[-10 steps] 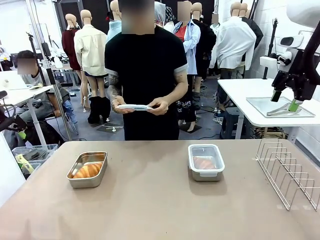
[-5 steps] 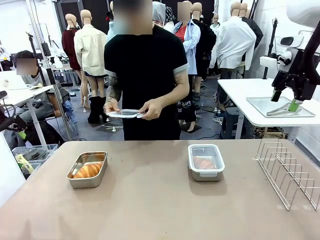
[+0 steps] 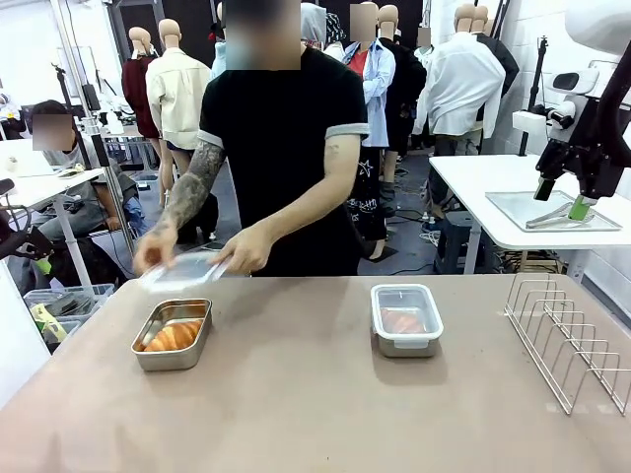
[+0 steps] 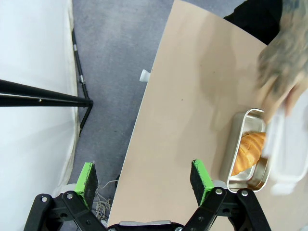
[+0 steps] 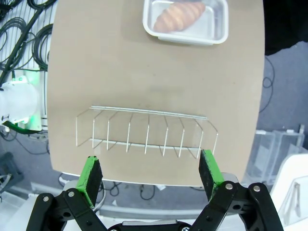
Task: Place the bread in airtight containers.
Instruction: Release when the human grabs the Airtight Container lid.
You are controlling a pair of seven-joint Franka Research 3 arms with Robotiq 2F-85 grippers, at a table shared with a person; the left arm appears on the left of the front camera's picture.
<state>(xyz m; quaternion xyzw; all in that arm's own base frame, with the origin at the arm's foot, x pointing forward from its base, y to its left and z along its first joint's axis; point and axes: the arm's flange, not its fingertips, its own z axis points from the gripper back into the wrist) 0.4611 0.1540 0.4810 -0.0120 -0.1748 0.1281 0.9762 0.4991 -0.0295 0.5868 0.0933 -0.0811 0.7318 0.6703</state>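
An open steel container (image 3: 173, 334) sits at the table's left with a golden croissant (image 3: 174, 337) inside. The person's hands hold a clear lid (image 3: 184, 269) just above its far edge. In the left wrist view the same container (image 4: 244, 149) and croissant (image 4: 248, 147) lie at the right, with the blurred lid (image 4: 288, 149) beside them. A second container (image 3: 406, 317), lidded, holds another croissant (image 3: 403, 321) at centre right; the right wrist view has that container (image 5: 185, 20) and its croissant (image 5: 178, 16) at the top. My left gripper (image 4: 144, 183) and right gripper (image 5: 150, 175) both stand open and hold nothing, high above the table.
A wire rack (image 3: 570, 337) stands at the table's right edge, directly under my right gripper as the rack (image 5: 147, 133). The person stands at the far side, leaning toward the left container. Bare table lies between the two containers and along the near edge.
The person has brought the clear lid down and to the left, from chest height to just above the open container. Neither arm has moved.
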